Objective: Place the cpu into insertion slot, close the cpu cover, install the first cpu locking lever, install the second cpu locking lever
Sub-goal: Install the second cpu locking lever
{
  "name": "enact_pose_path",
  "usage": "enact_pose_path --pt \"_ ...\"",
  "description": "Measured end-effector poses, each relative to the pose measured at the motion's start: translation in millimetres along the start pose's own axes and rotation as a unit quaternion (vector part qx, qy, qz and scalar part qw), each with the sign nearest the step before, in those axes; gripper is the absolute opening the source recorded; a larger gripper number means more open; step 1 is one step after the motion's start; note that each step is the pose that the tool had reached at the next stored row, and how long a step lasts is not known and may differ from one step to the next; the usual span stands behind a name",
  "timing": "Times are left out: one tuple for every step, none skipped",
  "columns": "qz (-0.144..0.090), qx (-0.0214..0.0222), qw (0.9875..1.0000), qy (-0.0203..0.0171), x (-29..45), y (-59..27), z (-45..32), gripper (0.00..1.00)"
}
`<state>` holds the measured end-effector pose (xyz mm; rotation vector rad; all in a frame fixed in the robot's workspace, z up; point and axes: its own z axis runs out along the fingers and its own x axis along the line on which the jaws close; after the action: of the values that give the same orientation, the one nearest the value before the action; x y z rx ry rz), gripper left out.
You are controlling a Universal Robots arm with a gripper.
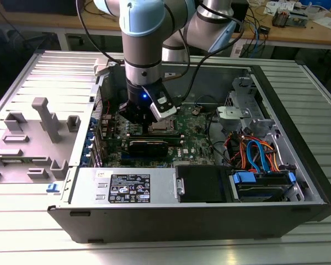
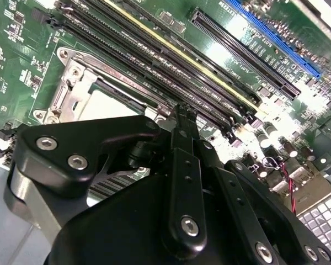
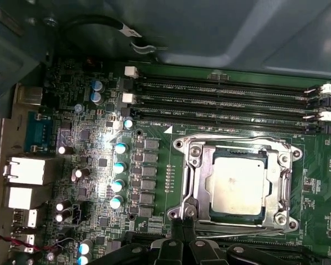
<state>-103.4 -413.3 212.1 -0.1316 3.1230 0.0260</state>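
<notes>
I see the cpu seated flat in the insertion slot, dull silver top up, near the middle of the green motherboard. The cpu cover looks to be down around it, its frame bordering the chip on all sides with the chip showing through the window; I judge the cover closed, though I cannot confirm whether either locking lever is latched. In the first wrist view the gripper sits just beside the socket's edge farthest from the memory slots, its tip close to the screw at that edge's corner; I cannot tell if it touches the metal. Its fingers appear pressed together with nothing visible between them, so I read it as closed and empty. The chip lies ahead and to the right of the tip, across the socket rim, toward the memory slots, whose long axis runs parallel to that near socket edge. In the exterior view the arm comes down vertically into the open computer case, gripper low over the board. The case lies on its side on a ribbed metal table; a grey plastic fixture sits at the exterior view's left, drive cables crowd the case's right end, and wooden benches stand behind.
</notes>
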Motion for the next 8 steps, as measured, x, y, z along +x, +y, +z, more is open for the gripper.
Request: enact_pose_path --pt "0.000 0.0000 1.0000 0.0000 0.3 0.0 0.2 0.11" --pt "0.000 0.0000 1.0000 0.0000 0.5 0.0 0.4 0.11" --pt "0.000 -0.0001 1.0000 0.0001 0.8 0.0 0.6 0.11" --pt "0.000 -0.0002 1.0000 0.0000 1.1 0.0 1.0 0.11" --pt "0.000 -0.0003 1.0000 0.0000 1.3 0.1 1.2 0.11" --pt "0.000 -0.0004 1.0000 0.0000 1.4 0.1 1.4 0.11" --pt "0.000 -0.0005 1.0000 0.0000 1.4 0.0 1.6 0.11" --pt "0.000 -0.0008 1.0000 0.0000 1.5 0.1 2.1 0.11"
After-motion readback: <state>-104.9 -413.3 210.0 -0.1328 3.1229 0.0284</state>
